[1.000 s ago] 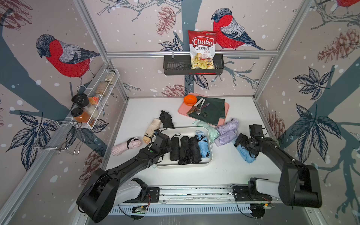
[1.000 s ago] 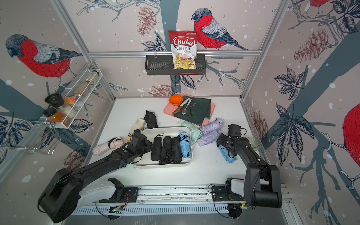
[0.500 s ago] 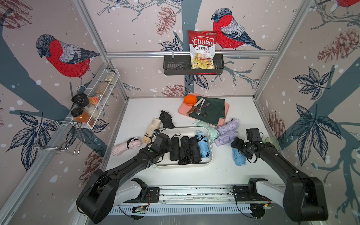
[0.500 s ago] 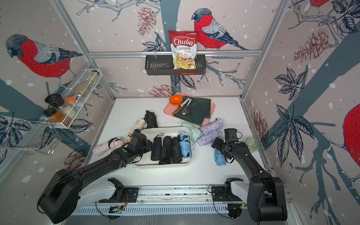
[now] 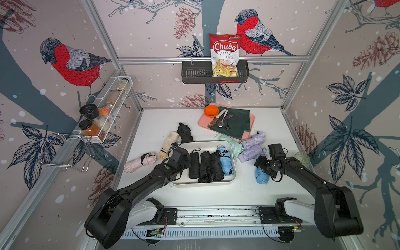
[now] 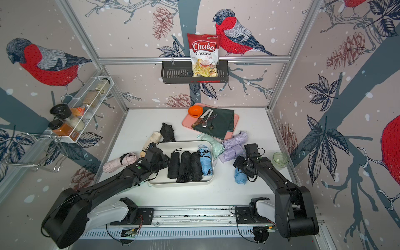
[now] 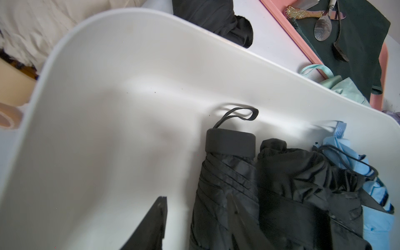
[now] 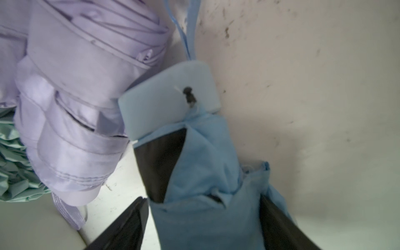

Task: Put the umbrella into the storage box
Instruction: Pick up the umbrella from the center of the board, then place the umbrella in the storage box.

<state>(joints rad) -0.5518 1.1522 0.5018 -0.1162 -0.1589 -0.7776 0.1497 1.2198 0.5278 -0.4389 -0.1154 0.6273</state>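
Note:
The cream-white storage box (image 5: pixel 203 184) (image 6: pixel 179 184) (image 7: pixel 151 54) holds three black umbrellas (image 5: pixel 205 166) and a blue patterned one (image 5: pixel 226 162). To the right of the box a light-blue umbrella (image 5: pixel 262 176) (image 6: pixel 240 177) (image 8: pixel 205 173) lies on the table. My right gripper (image 5: pixel 263 165) (image 6: pixel 241 165) (image 8: pixel 203 198) is closing around it, a finger to each side. My left gripper (image 5: pixel 184 160) (image 6: pixel 160 160) (image 7: pixel 194 197) hangs open over the box's left end beside a black umbrella (image 7: pixel 227 184), holding nothing. Its second finger is hard to make out against the black fabric.
Loose umbrellas ring the box: pink (image 5: pixel 140 162), beige (image 5: pixel 168 144), black (image 5: pixel 185 133), mint (image 5: pixel 231 142), two lilac (image 5: pixel 252 145). A pink tray (image 5: pixel 251 121) with cloth, cutlery and orange bowl sits behind. A green glass (image 5: pixel 303 158) stands by the right wall.
My right arm has moved left toward the box, dragging the light-blue umbrella with it, and its jaws have narrowed around the umbrella. The left arm has stayed still.

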